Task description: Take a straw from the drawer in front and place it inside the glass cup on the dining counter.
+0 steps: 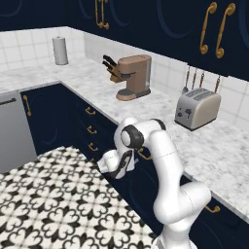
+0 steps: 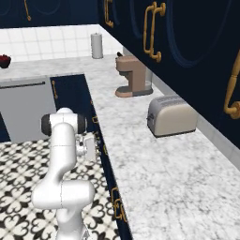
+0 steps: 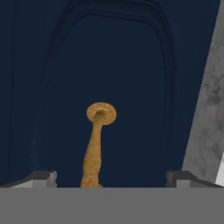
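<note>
Between the end effector's point(image 3: 109, 178) spread fingertips runs the drawer's point(image 3: 131, 65) brass handle point(image 3: 96, 144).

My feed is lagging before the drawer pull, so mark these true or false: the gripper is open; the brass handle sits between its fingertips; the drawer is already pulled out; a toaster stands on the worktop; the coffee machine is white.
1. The gripper is open. True.
2. The brass handle sits between the fingertips. True: in the hand view it rises midway between them, on the drawer front.
3. The drawer is already pulled out. False: its navy front faces the gripper, closed.
4. A toaster stands on the worktop. True.
5. The coffee machine is white. False: it is brown.
</note>
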{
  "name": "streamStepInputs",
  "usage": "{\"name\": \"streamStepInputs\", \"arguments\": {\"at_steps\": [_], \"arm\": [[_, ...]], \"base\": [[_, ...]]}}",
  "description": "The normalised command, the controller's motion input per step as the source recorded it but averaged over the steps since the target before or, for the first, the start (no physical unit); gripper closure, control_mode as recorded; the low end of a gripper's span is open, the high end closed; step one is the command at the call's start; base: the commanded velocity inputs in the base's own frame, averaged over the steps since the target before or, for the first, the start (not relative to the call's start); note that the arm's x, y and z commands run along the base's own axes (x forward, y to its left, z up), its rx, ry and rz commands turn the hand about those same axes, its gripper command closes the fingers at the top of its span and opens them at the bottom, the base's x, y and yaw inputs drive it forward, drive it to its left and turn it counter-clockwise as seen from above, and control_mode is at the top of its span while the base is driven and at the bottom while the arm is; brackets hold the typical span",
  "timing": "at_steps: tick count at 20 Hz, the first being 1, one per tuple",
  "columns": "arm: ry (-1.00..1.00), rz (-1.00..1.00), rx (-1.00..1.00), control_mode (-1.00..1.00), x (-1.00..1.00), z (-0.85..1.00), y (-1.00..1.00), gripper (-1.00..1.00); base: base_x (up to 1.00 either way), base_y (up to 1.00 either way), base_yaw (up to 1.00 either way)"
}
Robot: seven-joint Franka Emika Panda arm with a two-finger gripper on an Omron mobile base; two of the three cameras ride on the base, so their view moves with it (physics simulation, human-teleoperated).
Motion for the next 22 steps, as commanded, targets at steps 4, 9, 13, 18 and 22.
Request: {"name": "streamStepInputs", "arguments": {"at_steps": [4, 9, 13, 18, 22], "arm": [[0.0, 0.0, 0.01, -1.0, 0.17, -0.24, -0.32, -1.0], [0.0, 0.0, 0.02, -1.0, 0.0, -0.19, -0.41, -1.0], [0.0, 0.0, 0.04, -1.0, 0.0, -0.14, -0.34, -1.0], [-0.02, 0.0, 0.08, -1.0, -0.03, -0.03, -0.26, -1.0], [0.0, 0.0, 0.12, -1.0, -0.02, 0.0, -0.08, 1.0]], "base": [[0.0, 0.0, 0.0], [0.0, 0.0, 0.0], [0.0, 0.0, 0.0], [0.0, 0.0, 0.0], [0.0, 0.0, 0.0]]}}
